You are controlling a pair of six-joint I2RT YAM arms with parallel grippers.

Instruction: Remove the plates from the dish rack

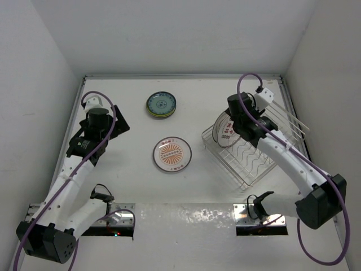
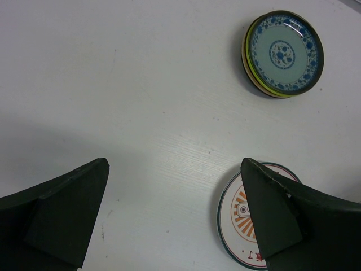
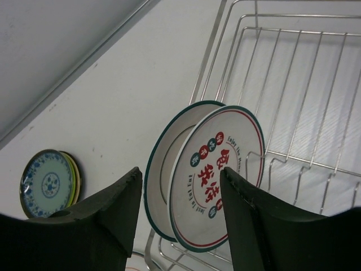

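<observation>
Plates (image 3: 217, 180) in the dish rack (image 1: 256, 161), count and place?
– Two, upright, close together, at its 10 o'clock corner; rack at 3 o'clock on the counter (image 1: 135, 180)
Outside the rack?
– Sunburst plate (image 1: 172, 154) flat mid-counter; teal-patterned stack (image 1: 161, 105) at its 12 o'clock
Grippers?
– Right gripper (image 3: 179, 171) open, racked pair between its fingers in the wrist view; left gripper (image 2: 175, 161) open over the counter at 9 o'clock
</observation>
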